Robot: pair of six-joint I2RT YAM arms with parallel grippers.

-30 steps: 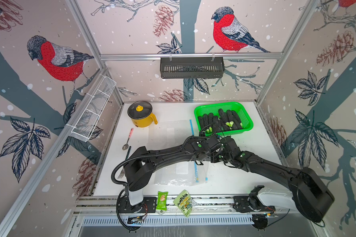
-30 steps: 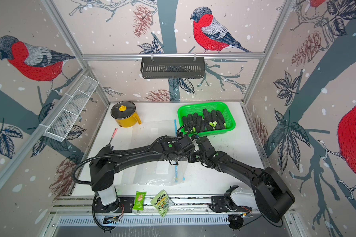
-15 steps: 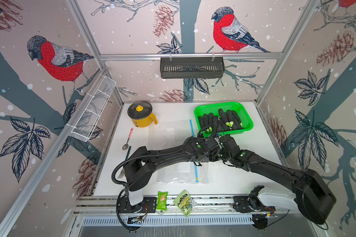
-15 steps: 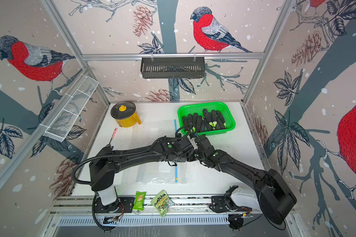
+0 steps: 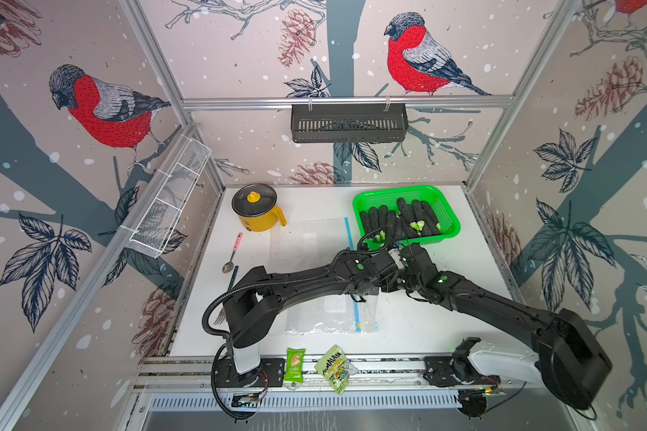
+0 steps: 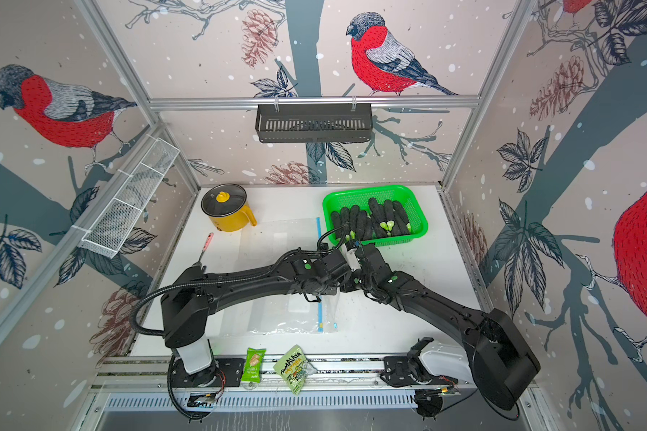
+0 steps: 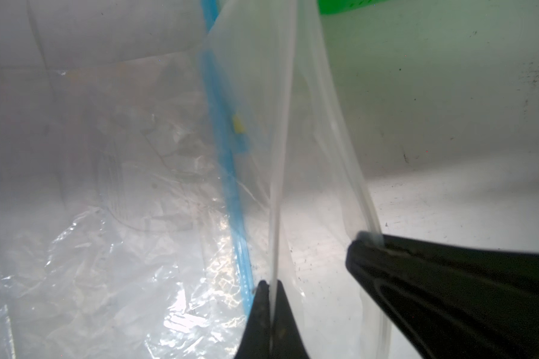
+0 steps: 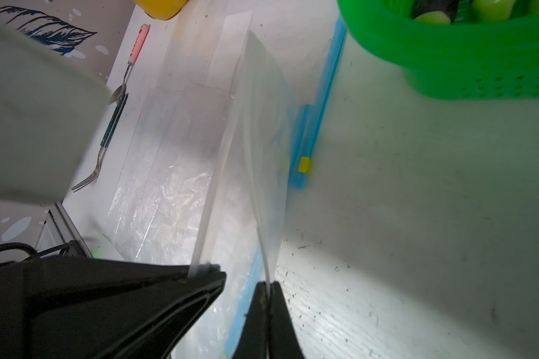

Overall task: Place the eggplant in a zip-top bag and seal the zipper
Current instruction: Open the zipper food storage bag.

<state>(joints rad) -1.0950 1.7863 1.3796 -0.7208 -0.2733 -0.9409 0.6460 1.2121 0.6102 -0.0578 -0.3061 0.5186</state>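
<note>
1. Left gripper (image 7: 269,287): jaws pressed together, pinching one lip of zip-top bag (image 5: 314,317).
2. Right gripper (image 8: 266,287): pinching the opposite lip.
3. Eggplants (image 5: 404,212): piled in green basket (image 5: 393,193), beyond bag.

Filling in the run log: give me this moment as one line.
left gripper: shut on zip-top bag lip | right gripper: shut on opposite lip | mouth: held apart | eggplants: in green basket

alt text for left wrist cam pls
The left gripper, shut, pinches one lip of the clear zip-top bag; the right gripper pinches the other lip, mouth parted above the table. Behind lie a blue zipper strip with a yellow slider and a green basket edge.
</note>
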